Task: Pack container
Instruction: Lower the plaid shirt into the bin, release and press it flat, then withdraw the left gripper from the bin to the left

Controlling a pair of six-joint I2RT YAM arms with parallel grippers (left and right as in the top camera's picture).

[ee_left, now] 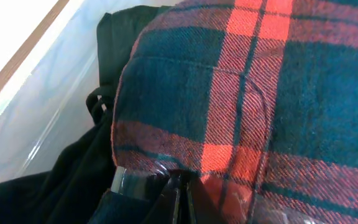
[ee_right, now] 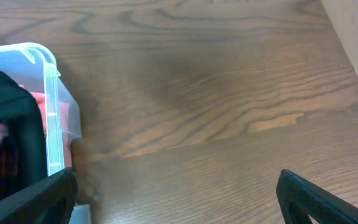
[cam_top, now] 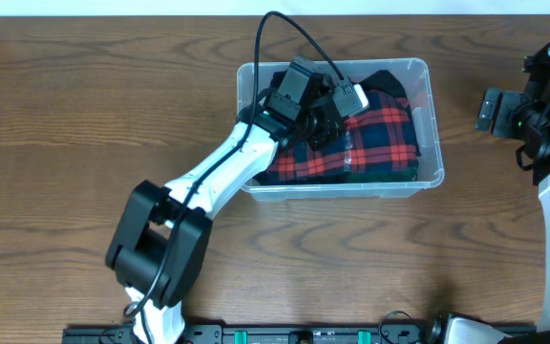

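The left gripper (ee_left: 180,199), jaws closed, is pressing the plaid shirt (cam_top: 380,134) down, likely to flatten it, inside the container (cam_top: 351,191) at the table's (cam_top: 84,115) 1 o'clock, while the right gripper (ee_right: 176,198) is idling wide open at 3 o'clock.

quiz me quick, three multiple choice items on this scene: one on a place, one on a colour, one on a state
1. Where is the left gripper?
A) on bare table left of everything
B) inside the container, at the plaid cloth
C) beside the right arm

2. What colours is the plaid cloth?
A) yellow and white
B) all green
C) red and navy

3. How is the right gripper?
A) open
B) shut on a bottle
C) shut on the container's rim

Answers: 1 B, the overhead view shows it reaching into the container. 2 C, the overhead and left wrist views both show red and navy checks. 3 A, its fingers stand wide apart, holding nothing.
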